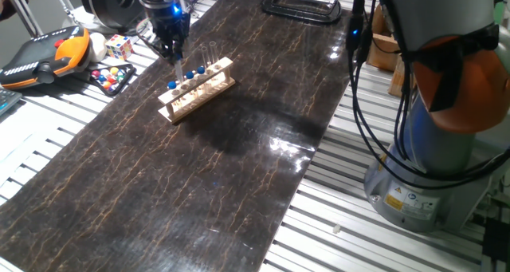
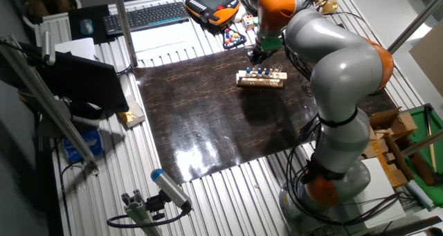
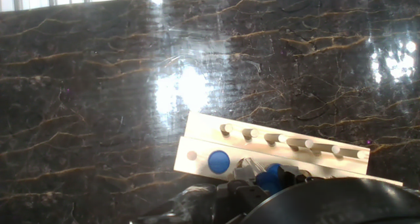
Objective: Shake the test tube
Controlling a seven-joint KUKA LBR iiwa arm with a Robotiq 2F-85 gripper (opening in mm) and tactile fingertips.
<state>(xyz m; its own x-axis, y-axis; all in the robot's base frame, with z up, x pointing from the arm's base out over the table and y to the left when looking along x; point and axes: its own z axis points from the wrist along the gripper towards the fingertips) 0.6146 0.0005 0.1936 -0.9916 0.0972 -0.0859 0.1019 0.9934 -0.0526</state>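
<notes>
A light wooden rack [image 1: 199, 88] stands on the dark mat and holds blue-capped test tubes [image 1: 190, 76] and taller uncapped clear tubes [image 1: 213, 55]. My gripper [image 1: 174, 58] points down over the rack's left end. Its fingers are close together around the top of one slim clear test tube [image 1: 178, 68], which hangs just above the rack. In the hand view the fingers [image 3: 239, 188] sit at the bottom edge with that tube's blue cap [image 3: 269, 178] between them, above the rack [image 3: 275, 148]. One capped tube [image 3: 218, 161] stands beside it. The other fixed view shows gripper [image 2: 257, 56] and rack [image 2: 261, 79].
The dark marble-patterned mat [image 1: 199, 168] covers the slatted table. A Rubik's cube [image 1: 119, 46], a tray of coloured balls [image 1: 111, 77] and an orange teach pendant [image 1: 48, 57] lie left of the rack. A black clamp [image 1: 301, 5] lies at the mat's far end. The robot base [image 1: 430, 144] stands right.
</notes>
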